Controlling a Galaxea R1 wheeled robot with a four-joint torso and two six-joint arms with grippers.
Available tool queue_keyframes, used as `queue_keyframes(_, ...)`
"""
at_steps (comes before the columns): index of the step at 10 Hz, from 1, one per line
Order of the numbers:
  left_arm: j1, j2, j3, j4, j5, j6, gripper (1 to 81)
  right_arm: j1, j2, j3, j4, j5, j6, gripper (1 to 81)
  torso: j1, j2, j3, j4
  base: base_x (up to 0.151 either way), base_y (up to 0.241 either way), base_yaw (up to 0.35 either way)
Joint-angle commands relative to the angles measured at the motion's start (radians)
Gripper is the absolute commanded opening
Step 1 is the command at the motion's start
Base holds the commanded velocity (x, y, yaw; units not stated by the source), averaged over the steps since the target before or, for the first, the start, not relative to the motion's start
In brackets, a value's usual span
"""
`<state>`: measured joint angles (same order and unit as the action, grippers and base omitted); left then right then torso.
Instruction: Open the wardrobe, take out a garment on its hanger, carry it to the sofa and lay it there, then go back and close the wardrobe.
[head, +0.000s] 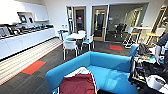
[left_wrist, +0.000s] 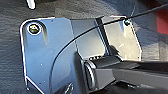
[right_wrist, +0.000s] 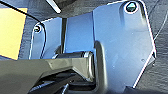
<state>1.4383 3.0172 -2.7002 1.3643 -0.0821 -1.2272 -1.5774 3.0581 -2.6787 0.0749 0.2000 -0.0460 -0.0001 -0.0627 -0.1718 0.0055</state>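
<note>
Whether either hand is wide or narrow, I cannot tell. The jacket is lying on the sofa, at its near left end by the arm. Judged laid; check it is resting fully on the seat.

No legible text or signs.

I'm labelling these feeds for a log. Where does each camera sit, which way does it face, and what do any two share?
Head view: high on the robot, facing forward and down at the blue sofa with the maroon garment on it.
Left wrist view: on the left arm, facing down at dark carpet; the robot's dark plate shows.
Right wrist view: on the right arm, facing down at carpet; its plate shows.
Shared: both wrist views show dark carpet.
</note>
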Motion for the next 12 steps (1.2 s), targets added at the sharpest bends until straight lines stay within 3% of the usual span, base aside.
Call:
queue_keyframes(1, -0.043, -0.001, 0.000, 0.009, 0.033, 0.005, 81.1, 0.026, 0.003, 0.004, 0.002, -0.054, -0.006, 81.1, 0.000, 0.000, 0.000, 0.000, 0.000, 0.000, 0.000)
queue_keyframes(6, -0.042, 0.000, 0.000, 0.010, 0.035, 0.008, 81.1, 0.027, 0.006, 0.001, 0.002, -0.056, -0.006, 81.1, 0.000, 0.000, 0.000, 0.000, 0.000, 0.000, 0.021)
queue_keyframes(12, -0.043, 0.000, -0.009, 0.012, 0.035, 0.015, 81.1, 0.027, 0.007, 0.001, 0.002, -0.070, -0.006, 81.1, 0.000, 0.000, 0.000, 0.000, 0.000, 0.000, 0.287)
